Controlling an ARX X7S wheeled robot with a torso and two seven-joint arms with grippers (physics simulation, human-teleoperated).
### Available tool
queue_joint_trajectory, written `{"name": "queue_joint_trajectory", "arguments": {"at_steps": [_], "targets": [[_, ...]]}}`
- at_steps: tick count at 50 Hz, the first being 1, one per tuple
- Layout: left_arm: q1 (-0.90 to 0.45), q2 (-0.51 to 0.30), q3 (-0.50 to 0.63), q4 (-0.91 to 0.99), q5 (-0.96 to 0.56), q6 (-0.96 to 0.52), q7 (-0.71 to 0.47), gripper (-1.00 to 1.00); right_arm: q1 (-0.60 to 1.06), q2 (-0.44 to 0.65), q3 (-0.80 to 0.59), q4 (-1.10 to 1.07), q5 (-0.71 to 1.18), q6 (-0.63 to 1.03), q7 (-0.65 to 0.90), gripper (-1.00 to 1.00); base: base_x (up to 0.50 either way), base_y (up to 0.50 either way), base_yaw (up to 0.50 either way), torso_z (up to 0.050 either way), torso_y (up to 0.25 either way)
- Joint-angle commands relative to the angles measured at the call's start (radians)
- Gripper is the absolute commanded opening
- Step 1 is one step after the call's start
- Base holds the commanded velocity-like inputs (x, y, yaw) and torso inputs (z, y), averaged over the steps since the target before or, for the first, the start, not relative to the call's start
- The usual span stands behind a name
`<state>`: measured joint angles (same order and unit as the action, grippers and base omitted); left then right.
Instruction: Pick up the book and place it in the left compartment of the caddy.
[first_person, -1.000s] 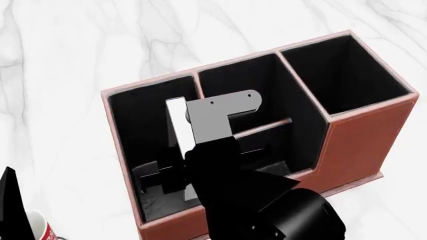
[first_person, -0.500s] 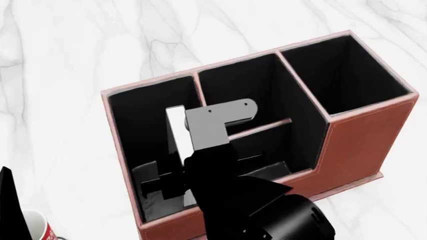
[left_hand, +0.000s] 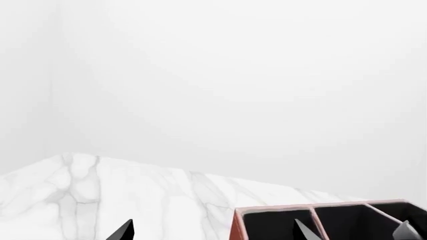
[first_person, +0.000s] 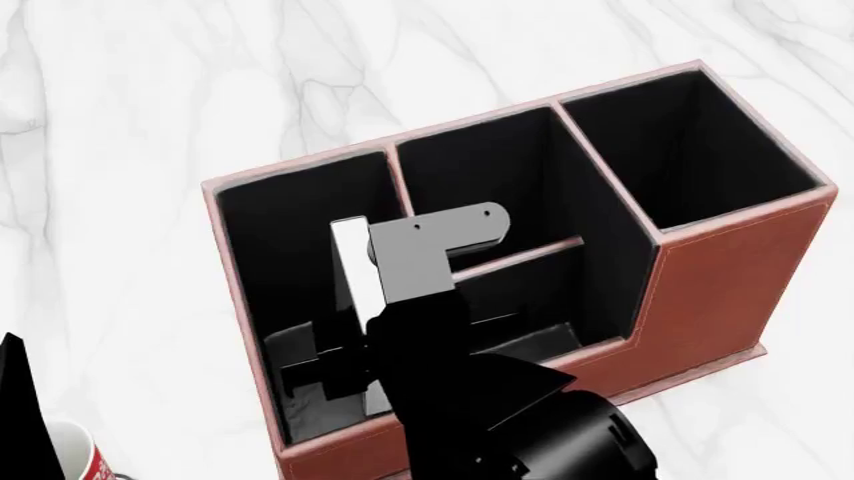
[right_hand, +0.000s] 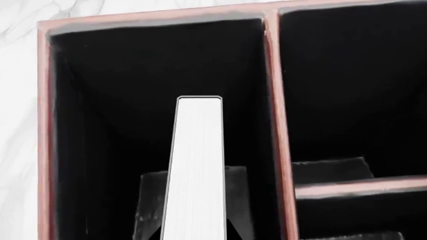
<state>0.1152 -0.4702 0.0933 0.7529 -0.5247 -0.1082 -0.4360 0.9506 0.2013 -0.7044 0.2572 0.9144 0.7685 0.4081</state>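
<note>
The book (right_hand: 195, 170) was held edge-up inside the left compartment (first_person: 274, 260) of the caddy (first_person: 721, 285), presumably so it could slide between the walls. The right gripper (first_person: 350, 350) appeared clamped on it, though its fingers were largely hidden.

Leather-look reddish-brown caddy (first_person: 721, 280) with matt black lining; glossy white marble table (first_person: 134, 150); paper-edged book (right_hand: 195, 170).

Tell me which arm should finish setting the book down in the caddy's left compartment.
Right. Its arm reaches over the caddy, and the book stands on edge directly below its wrist camera, inside the left compartment. The left gripper hangs off to the side, away from the book, fingers spread.
</note>
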Motion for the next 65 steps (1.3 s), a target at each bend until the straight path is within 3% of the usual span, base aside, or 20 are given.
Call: {"name": "queue_joint_trajectory", "arguments": {"at_steps": [1, 11, 12, 42, 65], "targets": [[0.001, -0.001, 0.001, -0.008, 0.000, 0.007, 0.002, 1.00, 0.016, -0.006, 0.011, 0.001, -0.036, -0.011, -0.016, -1.00, 0.00, 0.00, 0.00, 0.000, 0.000], [0.000, -0.001, 0.007, -0.007, 0.002, 0.008, 0.000, 1.00, 0.014, -0.004, 0.009, -0.005, -0.031, -0.009, -0.012, -1.00, 0.00, 0.00, 0.00, 0.000, 0.001], [0.000, -0.001, 0.008, -0.008, 0.003, 0.007, -0.001, 1.00, 0.012, -0.003, 0.008, -0.006, -0.029, -0.009, -0.014, 1.00, 0.00, 0.00, 0.00, 0.000, 0.010], [-0.007, -0.006, 0.016, -0.010, 0.001, 0.010, -0.005, 1.00, 0.005, 0.009, 0.010, -0.028, -0.012, -0.013, -0.006, 1.00, 0.00, 0.00, 0.00, 0.000, 0.000], [-0.002, -0.012, 0.020, -0.002, -0.001, 0.011, -0.011, 1.00, 0.010, 0.051, 0.042, -0.177, 0.050, 0.040, 0.066, 1.00, 0.00, 0.00, 0.00, 0.000, 0.000]]}}
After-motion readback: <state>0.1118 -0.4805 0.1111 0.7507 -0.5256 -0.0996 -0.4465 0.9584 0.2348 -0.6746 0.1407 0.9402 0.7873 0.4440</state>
